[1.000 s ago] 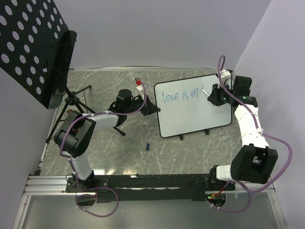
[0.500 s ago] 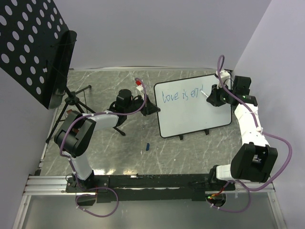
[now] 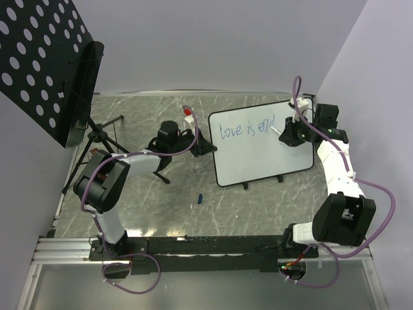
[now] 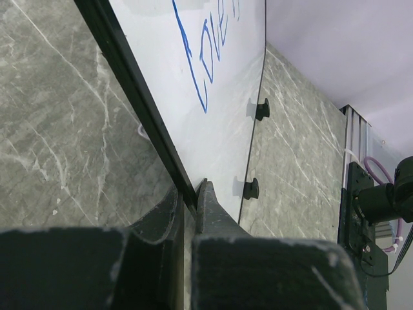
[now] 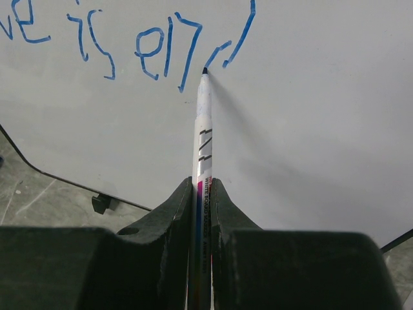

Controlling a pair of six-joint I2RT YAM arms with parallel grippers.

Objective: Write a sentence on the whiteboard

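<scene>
The whiteboard [image 3: 264,152] stands tilted on small black feet at the table's centre right. The sentence [image 3: 248,128] in blue marker reads "love is end" along its top, with the "d" still unfinished. My right gripper [image 3: 288,132] is shut on a white whiteboard marker [image 5: 202,126], whose tip touches the board at the lower left of the "d" [image 5: 235,42]. My left gripper [image 3: 208,146] is shut on the board's black left rim [image 4: 139,97], with the rim pinched between the fingers [image 4: 210,206]. The blue "love" [image 4: 203,61] shows in the left wrist view.
A black perforated panel [image 3: 39,58] on a tripod stand [image 3: 97,139] fills the far left. A small blue marker cap [image 3: 201,198] lies on the marble table in front of the board. Walls stand behind and to the right.
The right gripper has moved the marker along the board; the writing has grown from "love is en" to "love is end", with the "d" still unfinished. The left arm has not moved.
</scene>
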